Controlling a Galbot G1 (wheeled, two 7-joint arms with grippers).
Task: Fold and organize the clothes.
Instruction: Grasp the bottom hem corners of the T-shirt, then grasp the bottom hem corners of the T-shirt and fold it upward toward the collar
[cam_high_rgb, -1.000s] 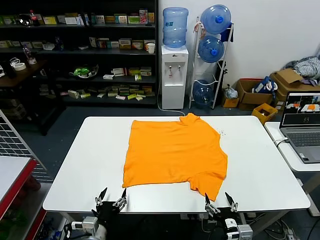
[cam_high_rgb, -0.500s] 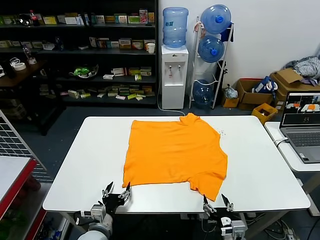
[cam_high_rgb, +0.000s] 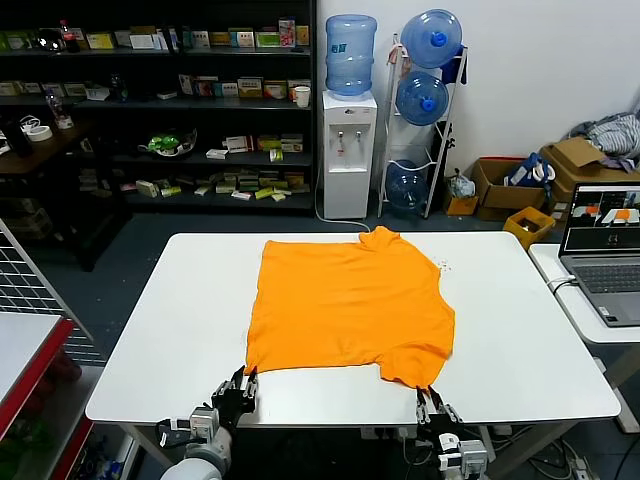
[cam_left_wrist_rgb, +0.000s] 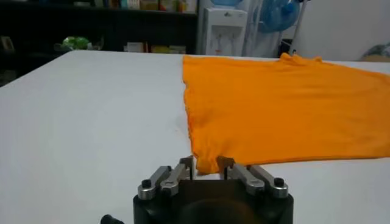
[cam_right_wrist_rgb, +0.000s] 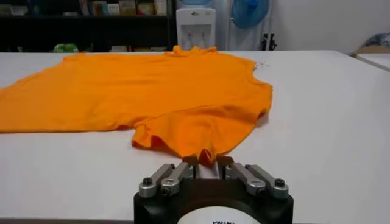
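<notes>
The clothes are one bright orange T-shirt (cam_high_rgb: 345, 305) lying spread flat on the white table (cam_high_rgb: 170, 330), its plain side up. My left gripper (cam_high_rgb: 240, 385) is at the table's near edge, closing on the shirt's near left corner (cam_left_wrist_rgb: 206, 159), with orange cloth bunched between its fingertips (cam_left_wrist_rgb: 188, 162). My right gripper (cam_high_rgb: 432, 398) is also at the near edge, closing on the tip of the near right sleeve (cam_right_wrist_rgb: 206, 153). In the right wrist view the shirt (cam_right_wrist_rgb: 152, 91) stretches away flat from the gripper (cam_right_wrist_rgb: 207, 159).
An open laptop (cam_high_rgb: 603, 250) sits on a side table at the right. Behind the table stand a water dispenser (cam_high_rgb: 349, 150), a bottle rack (cam_high_rgb: 428, 100), dark shelves (cam_high_rgb: 150, 100) and cardboard boxes (cam_high_rgb: 510, 185). A red-edged table (cam_high_rgb: 30, 350) is at the left.
Both grippers have moved down onto the shirt's near edge. Their fingers have gone from wide open to partly closed around the cloth.
</notes>
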